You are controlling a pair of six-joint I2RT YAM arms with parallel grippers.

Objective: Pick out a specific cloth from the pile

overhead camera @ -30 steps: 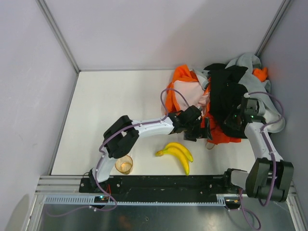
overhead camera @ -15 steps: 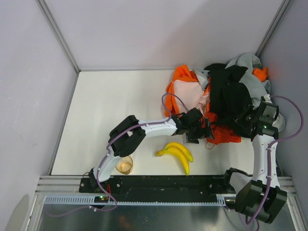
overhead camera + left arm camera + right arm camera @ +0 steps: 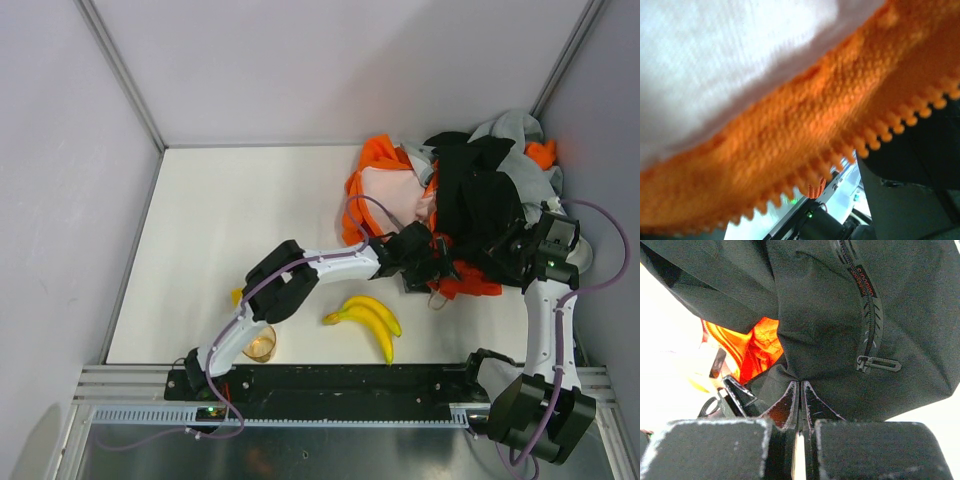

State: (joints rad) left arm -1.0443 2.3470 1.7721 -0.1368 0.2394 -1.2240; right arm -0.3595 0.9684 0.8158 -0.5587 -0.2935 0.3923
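The cloth (image 3: 472, 287) looks to be the small all-orange piece at the near edge of the pile (image 3: 480, 190), half tucked under the black jacket (image 3: 840, 315) and lying on the bench (image 3: 230, 230). The right gripper (image 3: 799, 385) has its fingers pressed together on a fold of that jacket. The creases run to the tips, and bright orange shows beneath the raised hem. The left gripper (image 3: 428, 265) sits at the pile's near edge, just beside the cloth. Its fingers are wide open, and its wrist view is filled by blurred fringed orange fabric (image 3: 805, 130) against something pale.

That pale patch is the worry (it may be lining). The larger orange garment (image 3: 385, 195), with its whitish-pink lining, lies just on the other side of the left gripper, so a grasp made blind could take the wrong orange. A thin pinch on the jacket could slip and let the hem fall over the cloth. A pull while the jacket's weight lies on the cloth could drag the heap toward the bananas (image 3: 368, 318).
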